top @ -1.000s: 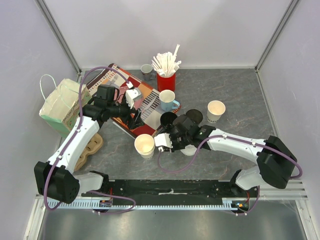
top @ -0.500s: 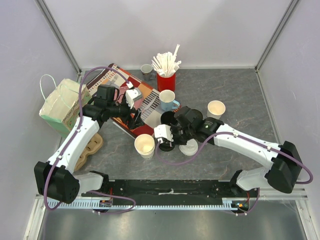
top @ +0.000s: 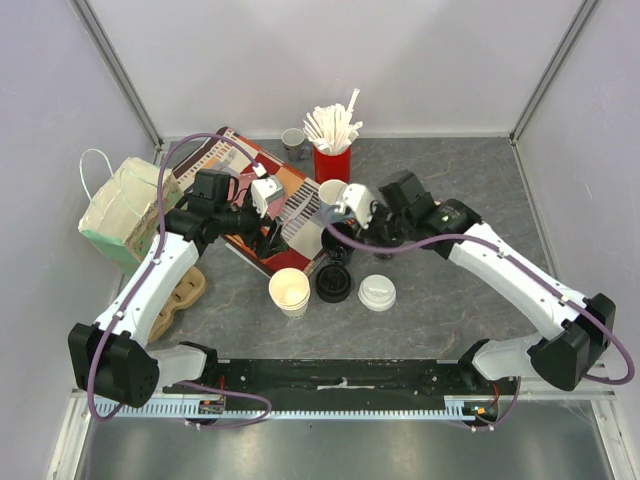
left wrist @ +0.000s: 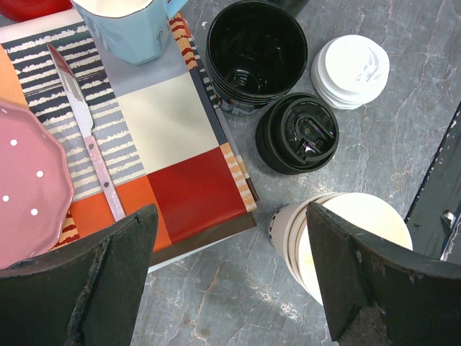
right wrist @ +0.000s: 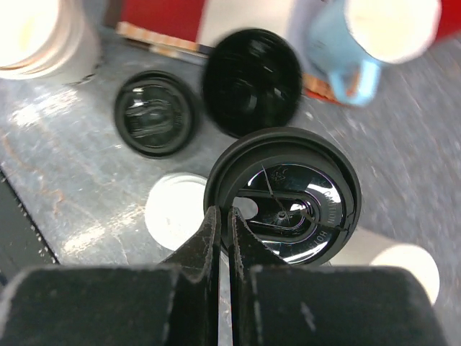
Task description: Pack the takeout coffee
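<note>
My right gripper (right wrist: 223, 213) is shut on the rim of a black plastic lid (right wrist: 288, 194) and holds it in the air above the table. Below it lie a second black lid (top: 333, 283) and a white lid (top: 377, 292), side by side. A white paper takeout cup (top: 290, 290), pale inside, stands just left of them. Another paper cup (right wrist: 403, 263) shows under the held lid. My left gripper (left wrist: 230, 267) hangs open over the placemat's corner, with the paper cup (left wrist: 346, 238) beside its right finger and nothing between its fingers.
A stack of glossy black cups (left wrist: 256, 54) and a light-blue mug (left wrist: 133, 29) stand by the striped placemat (left wrist: 166, 122), which carries a knife (left wrist: 83, 122) and a pink plate (left wrist: 29, 180). A red holder of white sticks (top: 333, 160) stands behind. A bag (top: 120, 210) and a cardboard carrier (top: 180, 295) sit left.
My right arm has risen from the lids near the front and swung back and right with a black lid in its grip. The left arm has not moved.
</note>
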### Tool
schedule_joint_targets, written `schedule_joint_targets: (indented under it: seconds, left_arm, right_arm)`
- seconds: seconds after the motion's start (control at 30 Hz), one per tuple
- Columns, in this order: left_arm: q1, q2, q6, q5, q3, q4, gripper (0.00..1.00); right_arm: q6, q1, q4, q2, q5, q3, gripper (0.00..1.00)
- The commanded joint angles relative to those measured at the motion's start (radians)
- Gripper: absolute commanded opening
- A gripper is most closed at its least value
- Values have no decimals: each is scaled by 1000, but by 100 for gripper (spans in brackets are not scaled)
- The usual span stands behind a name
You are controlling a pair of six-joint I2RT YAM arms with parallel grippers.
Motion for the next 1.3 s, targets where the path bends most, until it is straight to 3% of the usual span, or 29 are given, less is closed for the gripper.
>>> schedule_joint_targets:
  seconds: [0.0, 0.2, 0.47, 0.67, 1.27]
  left_arm:
    - [1, -17, 26, 9, 12, 7, 91]
    - [1, -11, 14, 21, 21, 10, 91]
    - [1, -17, 5, 38, 22, 10, 91]
    - [1, -9, 6, 49, 24, 10, 91]
    - [1, -8, 14, 46, 21, 10, 91]
  right_arm:
    - [156, -144, -31, -38, 114, 82, 0]
    - [233, -322, -32, 49, 180, 137, 0]
    - [282, -517, 15, 149, 57, 144, 0]
    - [281, -557, 23, 172, -19, 118, 0]
    - [273, -568, 3, 264, 26, 98, 0]
